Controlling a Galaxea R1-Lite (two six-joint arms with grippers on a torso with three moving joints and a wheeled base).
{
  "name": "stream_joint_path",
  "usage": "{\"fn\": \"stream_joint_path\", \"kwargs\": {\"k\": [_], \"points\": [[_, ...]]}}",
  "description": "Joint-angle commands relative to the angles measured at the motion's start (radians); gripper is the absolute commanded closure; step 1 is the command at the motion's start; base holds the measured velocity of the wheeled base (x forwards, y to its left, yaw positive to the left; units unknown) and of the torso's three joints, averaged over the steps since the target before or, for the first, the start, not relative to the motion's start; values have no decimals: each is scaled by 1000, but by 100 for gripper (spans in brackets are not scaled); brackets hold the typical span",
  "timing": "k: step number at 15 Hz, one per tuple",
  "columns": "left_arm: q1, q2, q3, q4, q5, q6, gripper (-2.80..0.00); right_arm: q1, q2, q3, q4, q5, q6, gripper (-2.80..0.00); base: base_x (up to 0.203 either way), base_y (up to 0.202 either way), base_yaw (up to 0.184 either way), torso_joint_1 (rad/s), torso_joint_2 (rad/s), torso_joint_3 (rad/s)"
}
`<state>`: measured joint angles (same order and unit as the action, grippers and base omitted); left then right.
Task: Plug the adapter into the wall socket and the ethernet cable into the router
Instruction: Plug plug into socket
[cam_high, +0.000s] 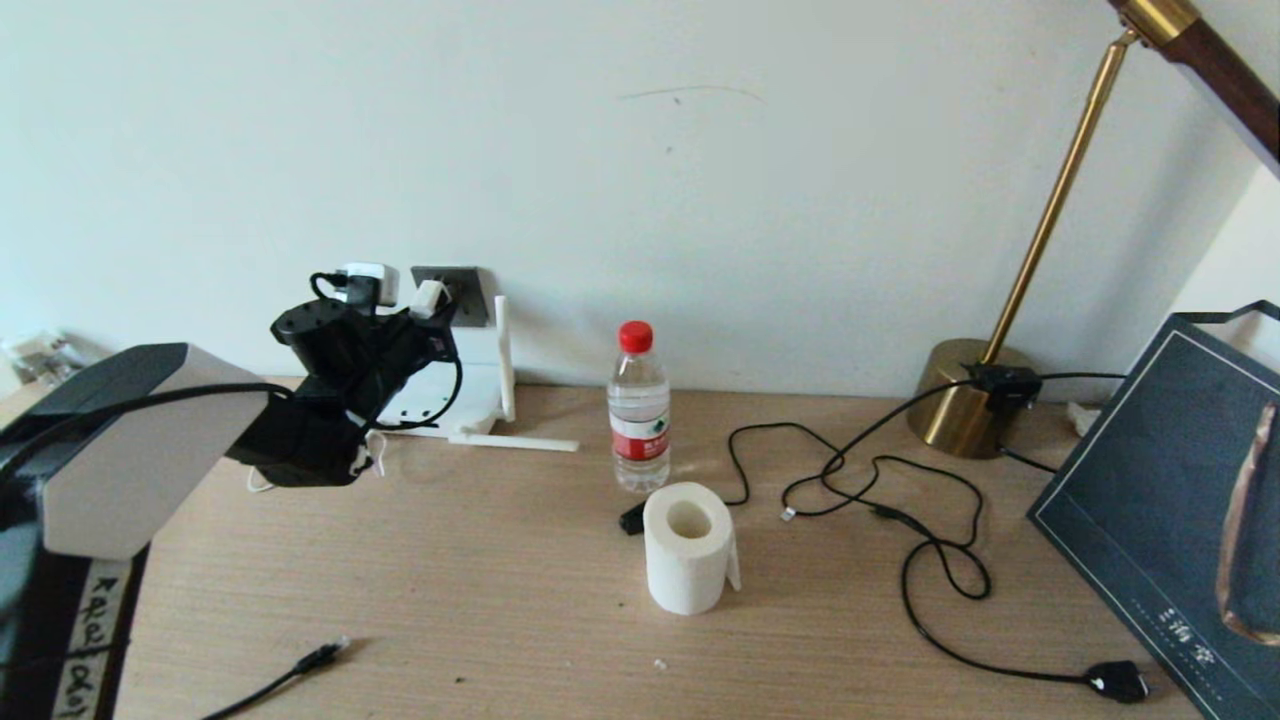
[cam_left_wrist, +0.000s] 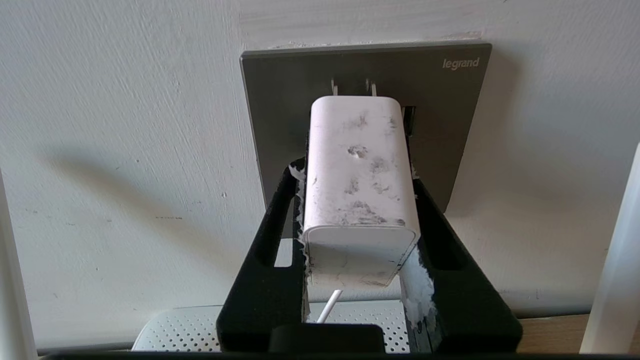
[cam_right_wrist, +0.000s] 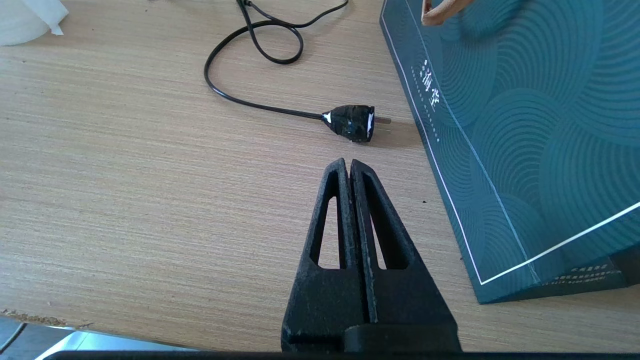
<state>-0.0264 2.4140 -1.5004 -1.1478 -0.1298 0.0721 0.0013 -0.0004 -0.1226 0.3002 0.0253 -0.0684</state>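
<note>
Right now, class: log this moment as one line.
left pincer: shut on small white cube adapter | prongs at dark-grey wall socket | right pincer: shut, idle

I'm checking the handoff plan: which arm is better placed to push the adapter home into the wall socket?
Left. Its claw already grips the adapter with its prongs at the wall socket. The right claw is shut over the desk, far from it.

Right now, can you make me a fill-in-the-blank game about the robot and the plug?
1. The left gripper holds the white ____.
2. The adapter's prongs point at the dark-grey wall ____.
3. The water bottle has a ____ cap.
4. The right gripper is ____ above the table.

Missing words: adapter; socket; red; shut
</note>
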Motion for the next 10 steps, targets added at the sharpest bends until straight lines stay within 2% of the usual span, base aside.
{"fn": "stream_joint_path", "kwargs": {"k": [1,10], "points": [[0,4,0,-7,-1,0,0,0,0,0,2,-1,-1,0,0,0,0,0,0,0],[-1,-1,12,-17,2,0,0,0,0,0,2,0,-1,0,0,0,0,0,0,0]]}}
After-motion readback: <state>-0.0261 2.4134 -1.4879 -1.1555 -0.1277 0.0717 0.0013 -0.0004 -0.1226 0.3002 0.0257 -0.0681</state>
